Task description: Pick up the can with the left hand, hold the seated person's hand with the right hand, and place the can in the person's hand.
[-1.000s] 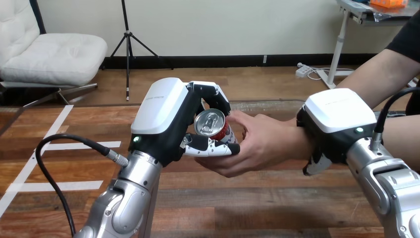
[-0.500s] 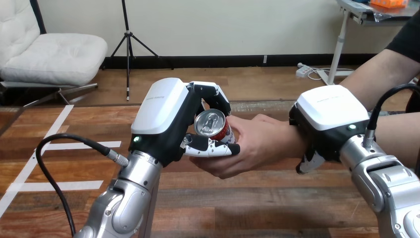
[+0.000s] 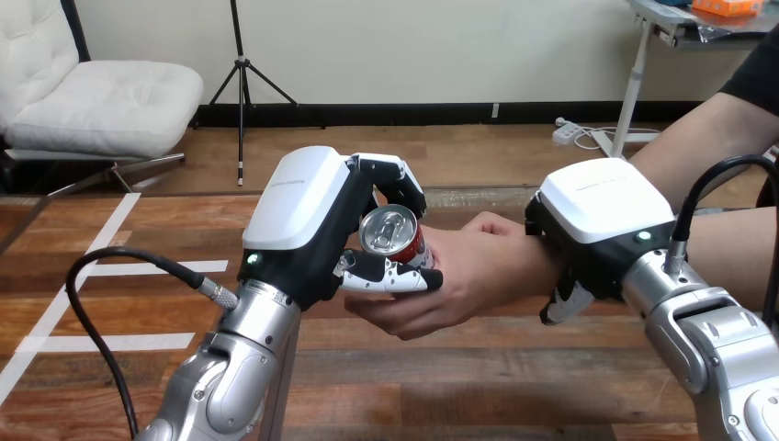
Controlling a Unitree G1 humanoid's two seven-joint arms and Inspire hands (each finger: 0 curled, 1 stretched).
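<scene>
One shiny cylindrical can (image 3: 392,233) (left hand (image 3: 305,213))

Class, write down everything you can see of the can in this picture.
The can looks metal, with a shiny silver top, a pull tab and a red side. It is held off the table, its top tilted toward the camera. The left hand curls fingers and thumb round it; the person's hand touches its right side.
</scene>
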